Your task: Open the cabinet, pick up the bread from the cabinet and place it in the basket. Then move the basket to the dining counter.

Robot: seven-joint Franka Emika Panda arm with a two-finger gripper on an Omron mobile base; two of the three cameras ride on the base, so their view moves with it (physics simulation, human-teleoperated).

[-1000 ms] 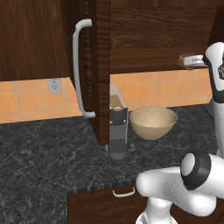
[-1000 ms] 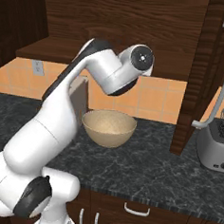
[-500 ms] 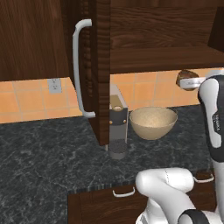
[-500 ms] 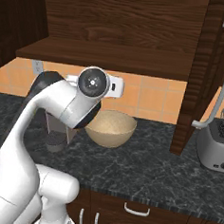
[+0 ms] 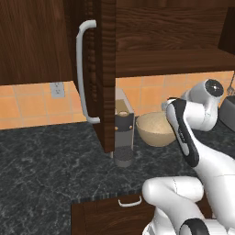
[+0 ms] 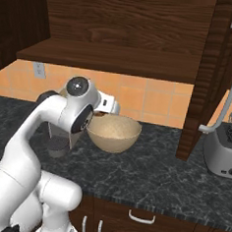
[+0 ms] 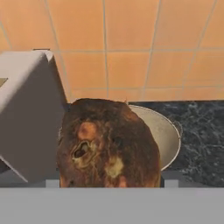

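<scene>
- Fingers are hiding behind the bread [image 7: 109, 144] in the hand view; the dark loaf is sitting right against the camera, so I judge them to be clamped on it, though the tips themselves are not visible.
- Cabinet [image 5: 151, 41] is standing open, its door [image 5: 104, 73] swung out edge-on with the pale bar handle [image 5: 83, 73] facing left — open because the bread had to come off the shelf, which is now looking bare.
- Black granite counter [image 6: 148, 165] is carrying everything; the arm is bending low over its back edge, near the orange tile wall.
- Basket [image 6: 112, 132] is resting towards the back of the counter, between the coffee machine [image 5: 123, 137] and the toaster [image 6: 224, 153], mouth up, ready to receive.
- Gripper [image 6: 105, 107] is hovering at the basket's left rim, on the coffee-machine side; the bread is being held just above and short of the bowl, whose rim is showing beyond the loaf in the hand view.
- Judgement: the placing step is under way; the loaf needs carrying a little further over the centre before release, otherwise it may catch the rim and roll onto the counter.
- Dining counter leg is not yet begun.
</scene>
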